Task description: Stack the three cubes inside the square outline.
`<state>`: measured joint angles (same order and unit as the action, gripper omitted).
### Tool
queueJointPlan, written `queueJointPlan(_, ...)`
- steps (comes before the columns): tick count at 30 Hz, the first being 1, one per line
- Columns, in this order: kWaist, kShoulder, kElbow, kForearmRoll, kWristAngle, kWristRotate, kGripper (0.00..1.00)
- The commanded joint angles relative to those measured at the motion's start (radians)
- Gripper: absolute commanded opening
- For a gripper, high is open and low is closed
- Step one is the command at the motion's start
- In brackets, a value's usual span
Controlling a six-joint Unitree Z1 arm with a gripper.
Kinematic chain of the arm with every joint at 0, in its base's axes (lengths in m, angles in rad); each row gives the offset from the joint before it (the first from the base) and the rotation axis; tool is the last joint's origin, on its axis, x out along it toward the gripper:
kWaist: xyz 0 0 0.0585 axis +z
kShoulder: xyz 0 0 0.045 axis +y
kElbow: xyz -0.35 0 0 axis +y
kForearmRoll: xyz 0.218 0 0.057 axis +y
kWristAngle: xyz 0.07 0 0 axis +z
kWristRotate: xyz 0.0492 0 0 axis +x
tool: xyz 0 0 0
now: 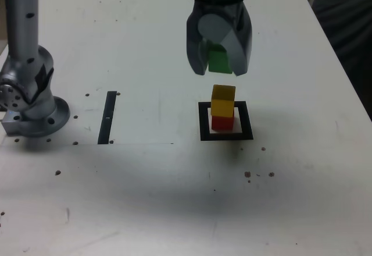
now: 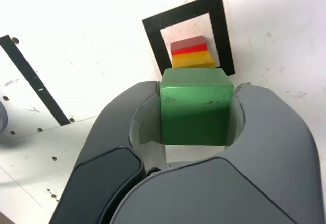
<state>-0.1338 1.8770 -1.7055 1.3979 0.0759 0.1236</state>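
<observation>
A robotics lab bench: white drilled tabletop (image 1: 145, 198), bolted arm base (image 1: 32, 113), taped black strip (image 1: 108, 117).

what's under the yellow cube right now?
The red cube sits directly under the yellow cube, inside the square outline. Its top face and the outline's white centre beneath it are covered.

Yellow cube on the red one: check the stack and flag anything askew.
The yellow cube sits squarely on the red cube, so their edges line up. Both stand inside the square outline. The claw holds the green cube above, squarely gripped.
</observation>
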Motion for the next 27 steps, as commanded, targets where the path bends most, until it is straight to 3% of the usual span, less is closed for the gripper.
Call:
queueJointPlan(1,-0.004,0.004,0.003,-0.008,-0.002,-0.005,0.30)
queueJointPlan(25,-0.021,0.052,0.075,-0.094,-0.038,-0.013,0.31)
queueJointPlan(27,-0.021,0.052,0.081,-0.101,-0.040,-0.013,0.37)
